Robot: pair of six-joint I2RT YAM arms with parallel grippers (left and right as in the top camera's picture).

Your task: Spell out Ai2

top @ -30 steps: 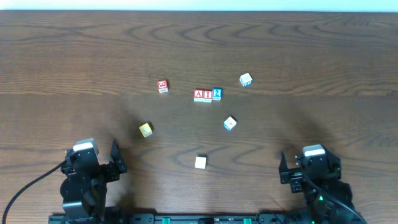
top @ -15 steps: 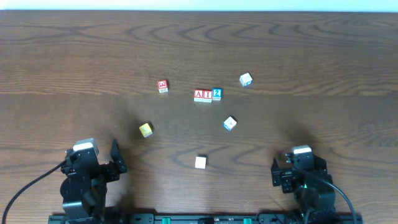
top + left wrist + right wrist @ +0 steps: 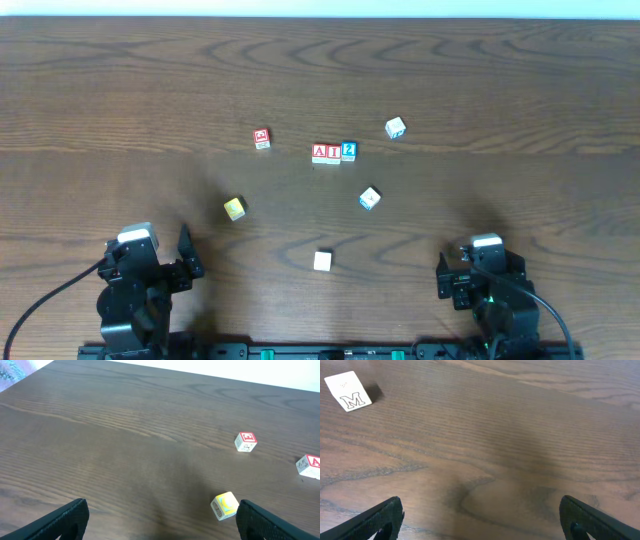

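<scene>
The red "A" cube [image 3: 319, 153], the red "I" cube [image 3: 332, 153] and the blue "2" cube [image 3: 348, 151] stand side by side in a row at the table's middle, reading A I 2. The "A" cube also shows at the right edge of the left wrist view [image 3: 311, 465]. My left gripper [image 3: 172, 262] is open and empty at the front left, wide open in its wrist view [image 3: 162, 530]. My right gripper [image 3: 455, 275] is open and empty at the front right, its fingers [image 3: 380, 520] wide apart over bare wood.
A red-framed cube with another mark [image 3: 262, 138] lies left of the row. A yellow cube [image 3: 234, 208] lies nearer my left gripper. A white "M" cube [image 3: 322, 261] sits front centre. Two blue-marked cubes [image 3: 395, 128] [image 3: 369, 198] lie right of the row.
The right arm moved down a second ago, then stayed still. The left arm and all cubes have not moved.
</scene>
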